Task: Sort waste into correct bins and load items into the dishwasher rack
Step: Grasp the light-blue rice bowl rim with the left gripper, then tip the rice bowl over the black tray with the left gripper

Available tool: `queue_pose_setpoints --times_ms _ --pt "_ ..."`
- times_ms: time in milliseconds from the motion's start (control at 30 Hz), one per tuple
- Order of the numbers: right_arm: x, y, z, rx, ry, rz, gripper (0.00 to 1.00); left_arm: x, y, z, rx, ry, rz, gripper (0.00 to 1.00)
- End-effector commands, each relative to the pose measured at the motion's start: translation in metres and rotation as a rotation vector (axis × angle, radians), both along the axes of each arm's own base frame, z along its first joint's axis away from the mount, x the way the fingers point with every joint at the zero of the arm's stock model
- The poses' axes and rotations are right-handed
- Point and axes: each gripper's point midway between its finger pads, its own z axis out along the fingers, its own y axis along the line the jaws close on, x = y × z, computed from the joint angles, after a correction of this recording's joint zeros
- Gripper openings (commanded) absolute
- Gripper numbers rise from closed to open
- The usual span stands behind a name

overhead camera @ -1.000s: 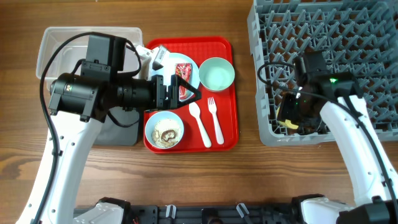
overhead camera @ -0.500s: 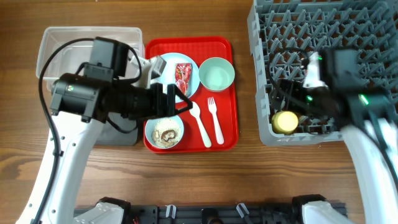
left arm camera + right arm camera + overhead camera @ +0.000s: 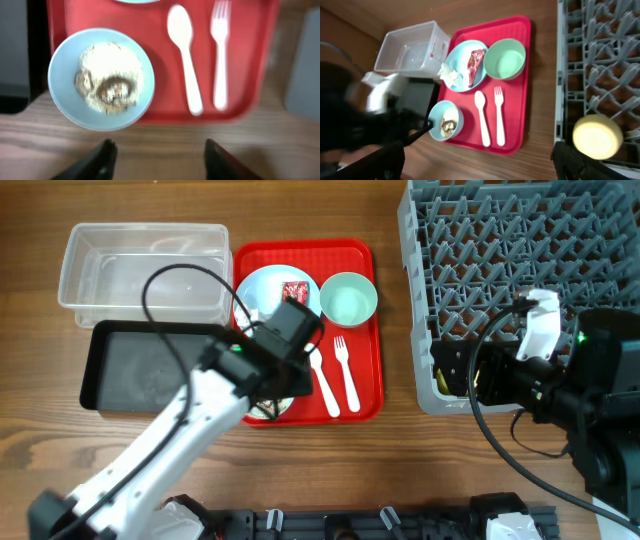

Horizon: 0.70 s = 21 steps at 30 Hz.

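My left gripper [image 3: 160,152] is open and empty, hovering above the small pale blue bowl [image 3: 101,77], which holds beige food scraps [image 3: 110,85]. The bowl sits at the front left of the red tray [image 3: 365,395], beside the white spoon [image 3: 185,60] and fork [image 3: 220,55]. The pale blue plate [image 3: 462,67] carries the red-and-white wrapper [image 3: 476,60] and white tissue [image 3: 449,75]. The light green bowl [image 3: 348,298] stands at the tray's back right. My right gripper [image 3: 477,162] is open and empty, raised above the yellow-green cup [image 3: 597,136] lying in the grey rack [image 3: 520,240].
The clear tub [image 3: 140,260] stands at the back left, with the black tray [image 3: 150,365] in front of it, both left of the red tray. The rack fills the right side. My left arm [image 3: 200,420] crosses the table's front left.
My left arm has swung from over the plate and tub to above the small blue bowl, uncovering both bins. My right gripper has left the cup in the rack and lifted away.
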Motion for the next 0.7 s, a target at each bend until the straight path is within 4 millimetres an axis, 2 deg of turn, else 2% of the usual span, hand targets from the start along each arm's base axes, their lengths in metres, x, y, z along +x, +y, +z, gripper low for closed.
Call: queue_pose_setpoints --times_ms 0,167,267,300,333,433,500,667 --pt "-0.002 0.006 -0.001 0.015 0.008 0.039 0.95 0.011 0.010 -0.042 0.104 0.002 0.103 0.51" --pt "-0.002 0.006 -0.006 0.013 0.027 0.039 0.94 0.016 0.005 -0.084 0.167 0.076 0.091 0.39" --pt "-0.002 0.006 -0.006 0.013 0.027 0.039 0.94 0.019 0.003 -0.102 0.190 0.102 0.090 0.38" --pt "-0.002 0.006 -0.006 0.013 0.027 0.039 0.94 0.018 0.003 -0.108 0.198 0.113 0.090 0.32" --pt "-0.002 0.006 -0.006 0.013 0.027 0.039 0.94 0.018 0.003 -0.112 0.204 0.121 0.089 0.24" --pt "-0.002 0.006 -0.007 0.013 0.028 0.039 0.94 0.019 0.001 -0.115 0.200 0.125 0.088 0.18" --pt "-0.002 0.006 -0.007 0.013 0.028 0.039 0.94 0.020 0.000 -0.115 0.191 0.122 0.087 0.06" --pt "-0.002 0.005 -0.006 0.012 0.027 0.039 0.93 0.016 -0.006 -0.116 0.167 0.141 0.080 0.04"
